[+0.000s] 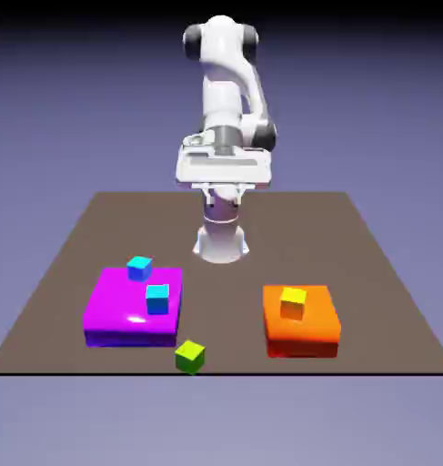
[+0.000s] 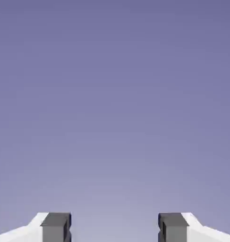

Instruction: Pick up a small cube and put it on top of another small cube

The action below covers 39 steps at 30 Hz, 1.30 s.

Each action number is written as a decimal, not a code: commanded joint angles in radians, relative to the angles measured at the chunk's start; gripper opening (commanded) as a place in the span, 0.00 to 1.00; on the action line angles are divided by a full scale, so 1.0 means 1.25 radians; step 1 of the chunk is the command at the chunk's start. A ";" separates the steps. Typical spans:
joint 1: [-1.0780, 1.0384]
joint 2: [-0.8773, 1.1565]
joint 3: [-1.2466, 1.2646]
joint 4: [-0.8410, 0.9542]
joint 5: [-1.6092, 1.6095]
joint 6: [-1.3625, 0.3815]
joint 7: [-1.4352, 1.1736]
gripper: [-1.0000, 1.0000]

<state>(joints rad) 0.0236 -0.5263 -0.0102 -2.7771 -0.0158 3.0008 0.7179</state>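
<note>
**Arm folded high behind the blocks, cubes waiting untouched**

Exterior view: The small lime cube [image 1: 190,356] sits alone on the brown surface [image 1: 379,273] at its near edge, just beside the near right corner of the magenta block [image 1: 125,319]. Out there with open space around it, it looks easy to reach from above. Two cyan cubes rest on the magenta block: the far cyan cube [image 1: 139,268] at the block's far edge and the near cyan cube [image 1: 157,298] toward its right side. Either could take the lime cube, and the raised block makes a steady base. A yellow cube [image 1: 293,303] sits on the orange block [image 1: 302,323] to the right, well apart from the rest. The arm [image 1: 226,100] is folded upright over its base near the middle of the brown surface, its hand held high and level, well apart from every cube.

Hand view: Only the plain violet backdrop shows, which suggests the hand points out level rather than down at the surface. The gripper [image 2: 115,229] has its fingertips [image 2: 55,227] spread apart with nothing between them.
</note>
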 commanded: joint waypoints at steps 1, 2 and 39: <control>0.008 0.029 -0.007 0.022 -0.010 -0.024 -0.015 0.50; 0.015 0.058 -0.014 0.044 -0.021 -0.048 -0.031 0.50; 0.213 0.984 -0.221 0.653 -0.344 -0.639 -0.458 0.00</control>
<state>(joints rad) 0.2900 0.7031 -0.2862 -1.9603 -0.4441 2.2019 0.1439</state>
